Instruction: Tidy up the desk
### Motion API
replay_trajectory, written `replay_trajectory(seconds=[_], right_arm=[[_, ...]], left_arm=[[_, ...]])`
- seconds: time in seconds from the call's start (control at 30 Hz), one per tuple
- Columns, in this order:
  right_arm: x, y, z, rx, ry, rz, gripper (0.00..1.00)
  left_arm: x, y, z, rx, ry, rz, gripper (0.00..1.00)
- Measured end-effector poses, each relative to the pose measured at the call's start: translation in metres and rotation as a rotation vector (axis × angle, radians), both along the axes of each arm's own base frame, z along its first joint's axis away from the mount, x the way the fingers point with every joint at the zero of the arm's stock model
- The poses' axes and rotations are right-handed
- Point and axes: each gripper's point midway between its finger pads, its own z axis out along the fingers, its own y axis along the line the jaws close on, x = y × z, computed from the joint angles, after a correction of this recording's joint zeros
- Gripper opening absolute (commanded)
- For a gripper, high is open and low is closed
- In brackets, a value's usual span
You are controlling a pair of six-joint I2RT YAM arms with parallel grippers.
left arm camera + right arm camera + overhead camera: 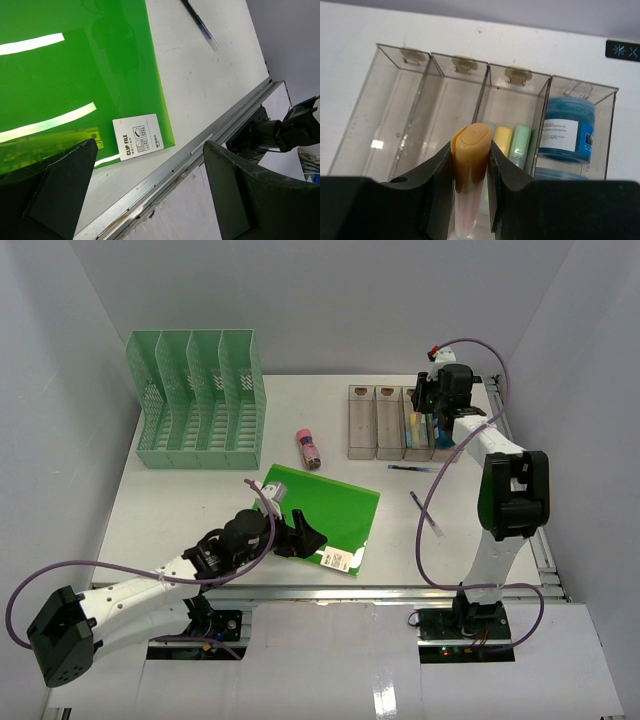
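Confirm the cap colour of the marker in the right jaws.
Amber-orange cap on the marker; clearest in the right wrist view.

right pincer [469, 167] | clamps orange-capped marker [470, 145] | at clear tray [415, 95]

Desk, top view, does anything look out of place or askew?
Yes. A green folder lies flat and skewed on the desk, not in the file rack. A pink tube lies on its side, and a pen and a second pen lie loose in front of the tray.
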Motion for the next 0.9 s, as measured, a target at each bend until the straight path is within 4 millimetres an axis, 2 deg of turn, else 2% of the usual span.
replay_trajectory(seconds=[0.17, 0.23, 0.3, 0.37, 0.43, 0.57, 0.6, 0.73, 0.8, 0.9], right_arm=[[0.006, -0.009, -0.042, -0.041, 0.077, -0.016, 0.64], [0.008, -0.011, -0.05, -0.055, 0.093, -0.017, 0.76], [0.008, -0.014, -0.055, -0.067, 0.103, -0.013, 0.82], [0.007, -0.014, -0.056, -0.062, 0.109, -0.002, 0.89], [0.001, -0.013, -0.052, -0.061, 0.12, 0.044, 0.91], [-0.024, -0.01, -0.024, -0.07, 0.12, 0.197, 0.92], [-0.032, -0.009, -0.013, -0.079, 0.104, 0.249, 0.92], [-0.11, 0.003, 0.029, -0.144, 0.067, 0.492, 0.91], [-0.144, 0.007, 0.041, -0.188, 0.037, 0.565, 0.91], [-0.196, 0.007, 0.018, -0.225, 0.092, 0.635, 0.91]], left_arm=[[-0.002, 0.005, 0.003, -0.019, -0.002, 0.015, 0.98], [-0.003, 0.006, 0.002, -0.021, 0.006, 0.019, 0.98], [-0.004, 0.007, 0.002, -0.022, 0.012, 0.021, 0.98], [-0.005, 0.008, 0.003, -0.027, 0.017, 0.024, 0.98], [-0.007, 0.01, 0.003, -0.028, 0.021, 0.026, 0.98], [-0.009, 0.012, 0.005, -0.034, 0.032, 0.031, 0.98], [-0.009, 0.012, 0.005, -0.036, 0.034, 0.031, 0.98], [-0.011, 0.014, 0.004, -0.038, 0.051, 0.035, 0.98], [-0.013, 0.014, 0.002, -0.038, 0.068, 0.036, 0.98], [-0.015, 0.017, 0.0, -0.037, 0.089, 0.048, 0.98]])
